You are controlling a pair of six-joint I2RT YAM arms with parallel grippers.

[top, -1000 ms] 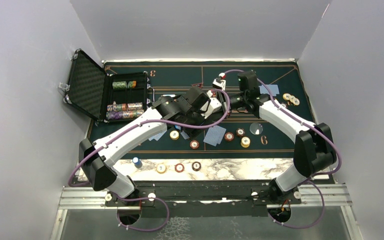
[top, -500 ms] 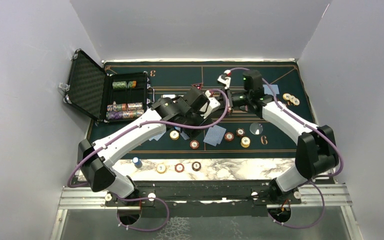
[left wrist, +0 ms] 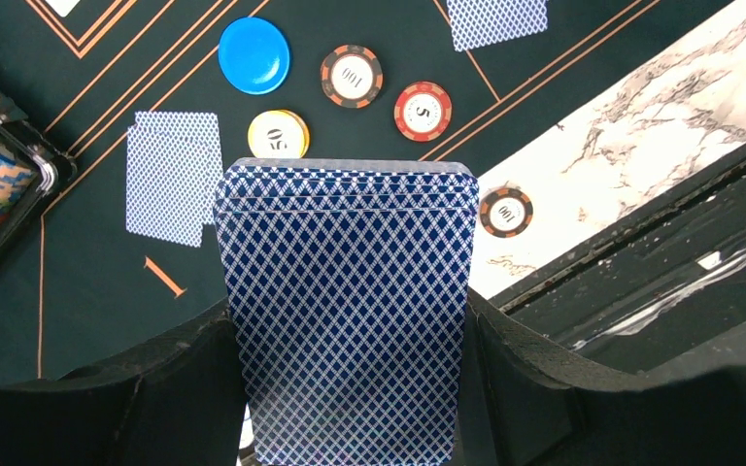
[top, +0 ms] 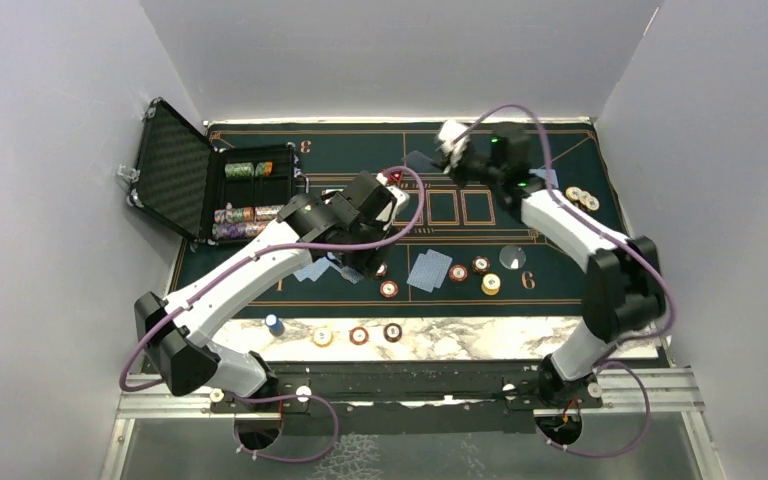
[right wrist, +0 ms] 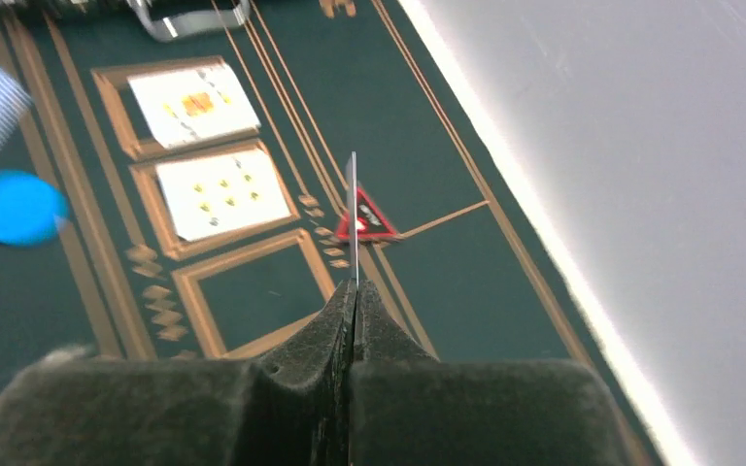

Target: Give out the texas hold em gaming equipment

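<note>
My left gripper is shut on a deck of blue-backed cards, held above the mat's near left part. Below it lie a blue disc, a yellow chip, two red-brown chips and a face-down card. My right gripper is shut on a single card, seen edge-on, up over the far middle of the mat. The red triangular marker lies under that card. Two face-up cards fill orange boxes beside it.
The open black case with chip stacks stands at the far left. Face-down cards, chips and a clear disc lie mid-mat. Chips sit at the right; three chips line the marble edge.
My right gripper has shut on one card and carried it up toward the far edge. My left arm has drawn back to the left with the deck.
</note>
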